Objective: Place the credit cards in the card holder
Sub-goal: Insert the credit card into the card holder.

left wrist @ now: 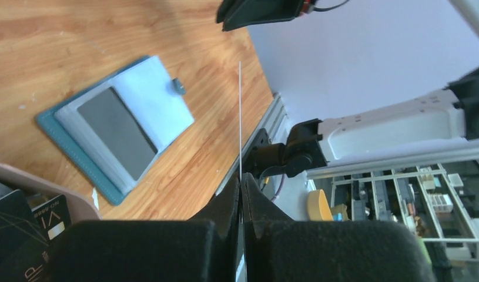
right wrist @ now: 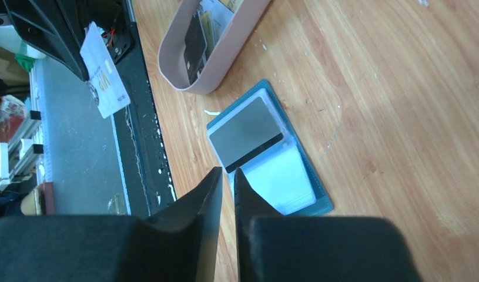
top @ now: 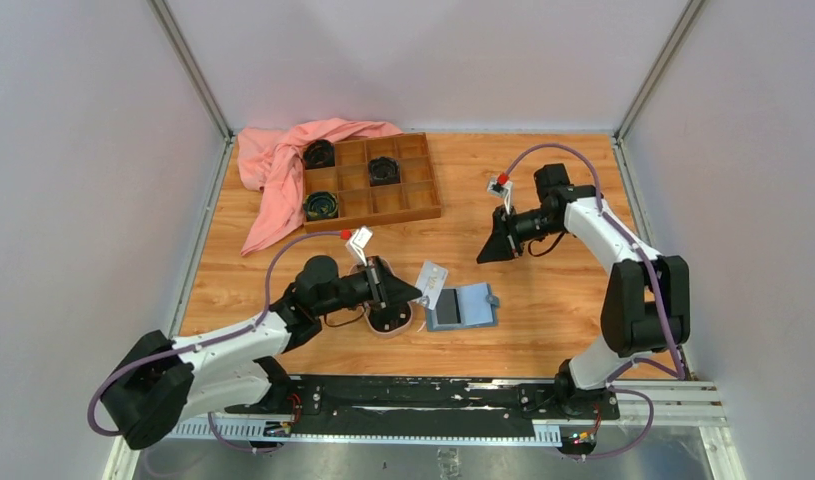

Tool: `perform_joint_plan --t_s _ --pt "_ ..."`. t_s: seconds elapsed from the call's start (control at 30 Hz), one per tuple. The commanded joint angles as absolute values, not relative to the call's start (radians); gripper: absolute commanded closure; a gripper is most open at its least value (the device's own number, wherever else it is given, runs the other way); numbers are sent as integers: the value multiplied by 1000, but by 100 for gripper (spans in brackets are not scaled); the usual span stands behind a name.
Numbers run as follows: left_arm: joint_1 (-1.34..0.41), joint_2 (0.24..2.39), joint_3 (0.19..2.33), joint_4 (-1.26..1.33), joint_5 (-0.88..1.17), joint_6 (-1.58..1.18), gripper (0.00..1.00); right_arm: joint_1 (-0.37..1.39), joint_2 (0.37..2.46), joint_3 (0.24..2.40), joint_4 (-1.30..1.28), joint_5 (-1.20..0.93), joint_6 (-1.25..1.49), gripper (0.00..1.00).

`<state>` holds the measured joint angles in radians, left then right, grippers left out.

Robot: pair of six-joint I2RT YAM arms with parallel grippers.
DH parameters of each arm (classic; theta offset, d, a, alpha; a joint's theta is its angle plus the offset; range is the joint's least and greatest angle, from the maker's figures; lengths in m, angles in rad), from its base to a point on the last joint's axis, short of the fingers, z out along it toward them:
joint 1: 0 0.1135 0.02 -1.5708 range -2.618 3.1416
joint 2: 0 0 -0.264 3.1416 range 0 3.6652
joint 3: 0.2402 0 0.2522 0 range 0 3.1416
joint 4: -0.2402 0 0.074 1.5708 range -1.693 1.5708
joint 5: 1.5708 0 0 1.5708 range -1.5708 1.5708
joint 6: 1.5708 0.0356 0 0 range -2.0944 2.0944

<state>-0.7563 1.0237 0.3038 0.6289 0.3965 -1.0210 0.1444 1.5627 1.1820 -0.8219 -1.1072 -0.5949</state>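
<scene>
- The step in hand looks like carrying a card over to the wallet. The left gripper [left wrist: 241,183] has a white card [top: 434,278] up off the table, just left of the open wallet [top: 475,305].
- The wallet lies flat on the wood towards the front, between the two arms, with its light-blue inside facing up. A grey card [top: 448,306] already sits in its left half, so I'd call the job part done.
- More cards wait in the pink dish [right wrist: 228,56] just beside the wallet, under the left arm, with black cards [left wrist: 19,229] among them.
- Left gripper: the jaws are pressed tight on one end of the white card. From its own camera the card shows edge-on, a thin pale line standing out past the fingertips.
- Right gripper [right wrist: 226,173]: the jaws are only a narrow crack apart, with nothing between them and touching nothing. It hangs in the air beyond the wallet, well apart from it, angled down towards it.
- Next move, as I read it: bring the card's free edge down to the mouth of an empty slot at a shallow angle, then slide it in. The card is thin and the slot looks snug, so the edge has to meet it square.
- The wallet is light and loose on the table. I'd expect it to skid under a push unless the right gripper comes down to pin it.
</scene>
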Motion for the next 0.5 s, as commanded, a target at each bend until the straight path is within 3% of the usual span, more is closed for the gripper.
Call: perform_joint_plan --t_s 0.0,0.17,0.47 --pt "-767 1130 381 430 418 -1073 100 144 1616 1136 -732 -1100 -476 88" --pt "-788 1262 474 430 416 -1102 100 145 1677 1118 -765 -1112 -503 99" --pt "-800 1480 571 428 434 -1112 100 149 1861 1198 -932 -952 -611 100"
